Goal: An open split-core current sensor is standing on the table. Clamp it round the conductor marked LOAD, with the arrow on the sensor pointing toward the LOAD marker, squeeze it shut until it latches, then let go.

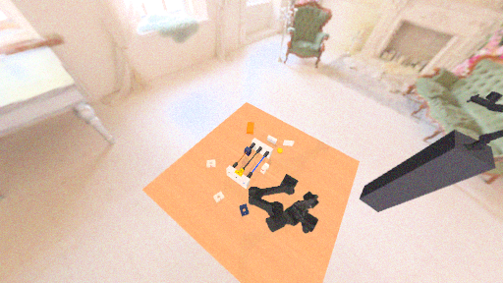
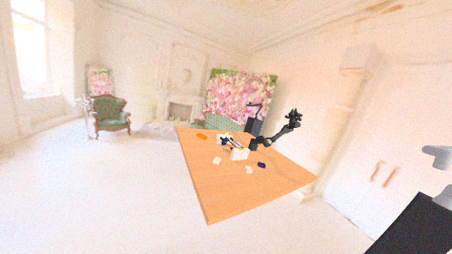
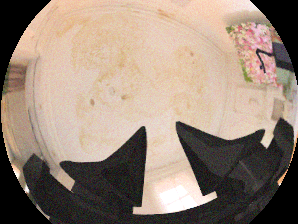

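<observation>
Orange table [image 1: 314, 231] in a pale room. Arm [image 1: 275, 206] stands near the table's right side in the top view, folded over its base.

Gripper [image 2: 294, 116] is raised high above the table edge in the exterior view, well up from everything on the board. Wrist view shows only wall or ceiling past the two dark fingers; a gap of pale background lies between them and nothing sits in it. Gripper [image 3: 160, 156] partly open, empty.

Fixture [image 1: 248, 164]: a white block-ended frame near the table's middle, carrying several dark conductors side by side, one of them blue [image 1: 255, 159]. A yellow piece [image 1: 239, 171] sits at the frame's near end. A small dark-blue part [image 1: 248, 150] rests against the left conductors; too small to tell what it is.

Sensor: most likely the small blue block [image 1: 244, 209] on the table, just left of the arm's base and apart from the fixture; seen also at [image 2: 261, 165]. Whether it is open, or which way its arrow points, cannot be made out. It lies well below and apart from the gripper, untouched.

Also on the table: an orange block [image 1: 250, 128] at the far side, small white tags [image 1: 210, 163] scattered about, a yellow dot [image 1: 280, 150]. LOAD marking not legible.
</observation>
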Robot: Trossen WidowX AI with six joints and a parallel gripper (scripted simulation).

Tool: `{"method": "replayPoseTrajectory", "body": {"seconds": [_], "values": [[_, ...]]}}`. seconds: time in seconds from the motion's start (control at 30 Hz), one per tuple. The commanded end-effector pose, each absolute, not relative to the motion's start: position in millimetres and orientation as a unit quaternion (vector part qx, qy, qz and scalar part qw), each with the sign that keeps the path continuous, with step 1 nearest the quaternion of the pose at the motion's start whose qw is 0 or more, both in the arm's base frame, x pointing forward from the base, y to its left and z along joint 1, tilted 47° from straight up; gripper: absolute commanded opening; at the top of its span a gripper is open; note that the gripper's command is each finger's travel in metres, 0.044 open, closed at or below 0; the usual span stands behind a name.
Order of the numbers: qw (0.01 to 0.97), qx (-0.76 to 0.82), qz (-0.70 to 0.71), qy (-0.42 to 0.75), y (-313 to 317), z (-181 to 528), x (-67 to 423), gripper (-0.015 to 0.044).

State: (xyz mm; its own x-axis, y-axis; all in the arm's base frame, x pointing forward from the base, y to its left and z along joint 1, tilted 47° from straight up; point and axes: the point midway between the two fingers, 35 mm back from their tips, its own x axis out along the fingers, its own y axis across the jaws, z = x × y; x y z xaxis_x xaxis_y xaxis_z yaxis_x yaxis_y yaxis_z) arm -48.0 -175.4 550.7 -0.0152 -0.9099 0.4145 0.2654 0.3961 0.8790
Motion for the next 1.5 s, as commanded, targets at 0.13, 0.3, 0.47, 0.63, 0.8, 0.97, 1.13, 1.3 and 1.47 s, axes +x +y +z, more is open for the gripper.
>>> {"method": "replayPoseTrajectory", "body": {"seconds": [0.13, 0.3, 0.47, 0.63, 0.8, 0.97, 1.13, 1.3, 1.47], "values": [[0.669, 0.305, -0.448, -0.509, -193, 539, -34, 0.0297], [0.716, 0.312, -0.425, -0.458, -215, 521, -6, 0.0428], [0.767, 0.311, -0.392, -0.402, -229, 504, 35, 0.044], [0.816, 0.301, -0.353, -0.345, -232, 485, 83, 0.044], [0.857, 0.283, -0.319, -0.288, -227, 462, 131, 0.044], [0.897, 0.253, -0.278, -0.231, -210, 439, 180, 0.044], [0.934, 0.214, -0.227, -0.173, -179, 413, 227, 0.044], [0.965, 0.163, -0.167, -0.119, -135, 387, 268, 0.044], [0.988, 0.092, -0.1, -0.072, -81, 362, 296, 0.044]]}}
